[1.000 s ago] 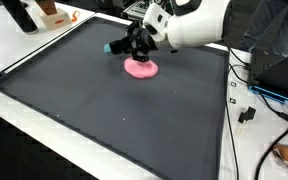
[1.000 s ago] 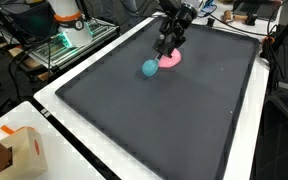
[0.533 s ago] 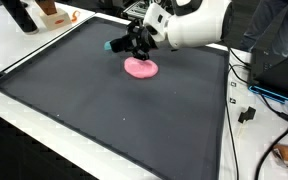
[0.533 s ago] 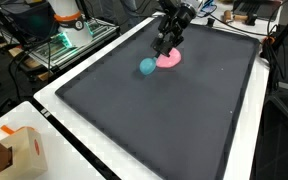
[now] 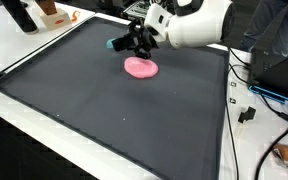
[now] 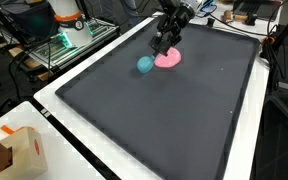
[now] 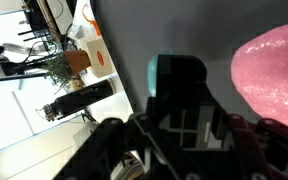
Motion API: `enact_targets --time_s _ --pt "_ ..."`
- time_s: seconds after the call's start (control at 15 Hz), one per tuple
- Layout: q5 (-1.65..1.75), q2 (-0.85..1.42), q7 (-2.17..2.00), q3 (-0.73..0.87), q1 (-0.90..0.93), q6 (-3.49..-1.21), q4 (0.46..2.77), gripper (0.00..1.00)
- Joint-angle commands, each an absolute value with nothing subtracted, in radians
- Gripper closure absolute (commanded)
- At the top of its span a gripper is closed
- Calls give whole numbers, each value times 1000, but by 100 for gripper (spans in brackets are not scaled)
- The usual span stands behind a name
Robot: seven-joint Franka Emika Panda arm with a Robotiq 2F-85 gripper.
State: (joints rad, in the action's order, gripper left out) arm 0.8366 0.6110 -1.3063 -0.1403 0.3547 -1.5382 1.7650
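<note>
Although the gripper [image 6: 164, 44] shows in all three views, it cannot be told how far its fingers are spread, since in the wrist view they merge into dark shapes along the lower edge. The teal ball is held between them. The gripper is held low over the dark mat [image 6: 164, 125], pointing more sideways than down, apparently clear of the surface.

By the look of it, little has been settled: the teal ball [image 6: 144, 64] is held in the gripper and the flat pink piece [image 6: 169, 59] rests on the mat — whatever further handling is meant for them is judged to be still ahead.

Relative to the gripper, the teal ball [image 7: 179, 75] is seen between the fingers in the wrist view, held by them. The pink piece [image 7: 279, 80] lies off to one side of it, near the ball and, as far as an exterior view shows, just apart from it.
</note>
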Motion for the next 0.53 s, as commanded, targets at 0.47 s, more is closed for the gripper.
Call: enact_targets --time_s 0.47 --pt "798 488 -1132 -168 322 -1628 1848 74"
